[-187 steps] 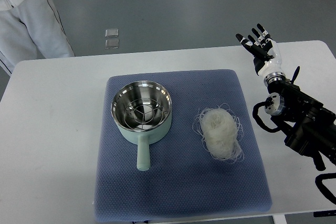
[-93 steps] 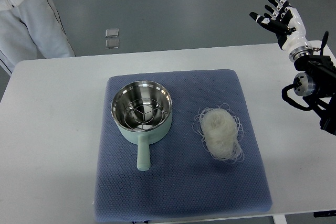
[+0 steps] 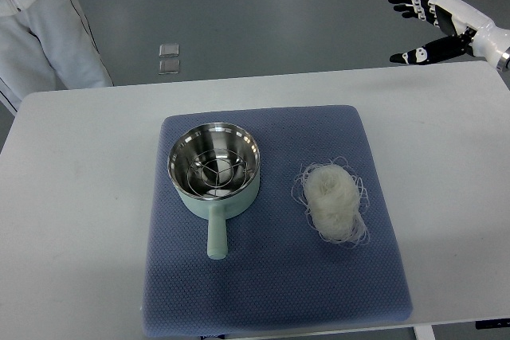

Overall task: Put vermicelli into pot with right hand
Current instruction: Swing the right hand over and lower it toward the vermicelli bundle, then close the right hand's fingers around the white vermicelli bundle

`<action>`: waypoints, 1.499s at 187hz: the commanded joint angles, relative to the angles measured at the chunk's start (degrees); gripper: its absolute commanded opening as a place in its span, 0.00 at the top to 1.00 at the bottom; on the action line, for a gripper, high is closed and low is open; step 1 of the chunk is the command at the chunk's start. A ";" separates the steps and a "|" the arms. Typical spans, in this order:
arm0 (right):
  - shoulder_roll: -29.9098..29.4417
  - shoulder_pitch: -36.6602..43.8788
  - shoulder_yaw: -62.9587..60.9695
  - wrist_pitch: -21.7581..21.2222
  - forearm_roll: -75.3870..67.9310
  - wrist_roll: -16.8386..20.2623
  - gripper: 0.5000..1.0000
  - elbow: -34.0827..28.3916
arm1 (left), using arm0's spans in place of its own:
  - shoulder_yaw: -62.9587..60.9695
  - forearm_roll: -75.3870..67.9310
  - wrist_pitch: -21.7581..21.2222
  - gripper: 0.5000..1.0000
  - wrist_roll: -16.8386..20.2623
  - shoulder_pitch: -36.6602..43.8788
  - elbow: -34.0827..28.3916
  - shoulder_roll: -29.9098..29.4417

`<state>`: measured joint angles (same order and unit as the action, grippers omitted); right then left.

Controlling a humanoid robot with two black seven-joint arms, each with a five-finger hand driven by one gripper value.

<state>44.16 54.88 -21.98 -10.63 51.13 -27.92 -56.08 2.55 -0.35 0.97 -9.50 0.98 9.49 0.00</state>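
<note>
While vermicelli [image 3: 333,203] lies beside pot [image 3: 213,169], right hand [image 3: 434,23] hovers, fingers spread, empty.

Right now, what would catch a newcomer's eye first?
A pale green pot with a shiny steel interior sits on a blue quilted mat, beside a white nest of vermicelli to its right. The black-and-white right hand hangs open beyond the table's far right corner.

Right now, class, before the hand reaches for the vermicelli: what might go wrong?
Loose strands ring the vermicelli nest, so some may snag on the blue mat or drop in transit. The open right hand is far off, beyond the table. The pot is narrow; noodles could drape over its rim.
</note>
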 commanded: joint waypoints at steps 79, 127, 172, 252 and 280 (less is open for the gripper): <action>4.71 4.71 2.11 -20.22 35.97 -0.03 0.14 -17.49 | -0.09 0.00 0.00 0.00 0.01 -0.01 0.00 0.00; 1.02 5.32 5.02 -19.87 44.85 0.06 0.15 -18.89 | -0.09 0.00 0.00 0.00 0.01 -0.01 0.00 0.00; -2.15 4.62 5.10 -19.34 45.29 0.06 0.15 -18.89 | -0.09 0.00 0.00 0.00 0.01 -0.01 0.00 0.00; -5.49 0.58 5.45 -17.94 46.52 1.73 0.15 -18.28 | -0.09 0.00 0.00 0.00 0.01 -0.01 0.00 0.00; -6.46 -0.21 5.45 -16.79 46.78 1.73 0.15 -17.84 | -0.09 0.00 0.00 0.00 0.01 0.08 0.00 0.00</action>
<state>38.25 55.13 -16.52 -28.17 97.76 -26.19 -74.18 2.46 -0.35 0.97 -9.48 0.97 9.49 0.00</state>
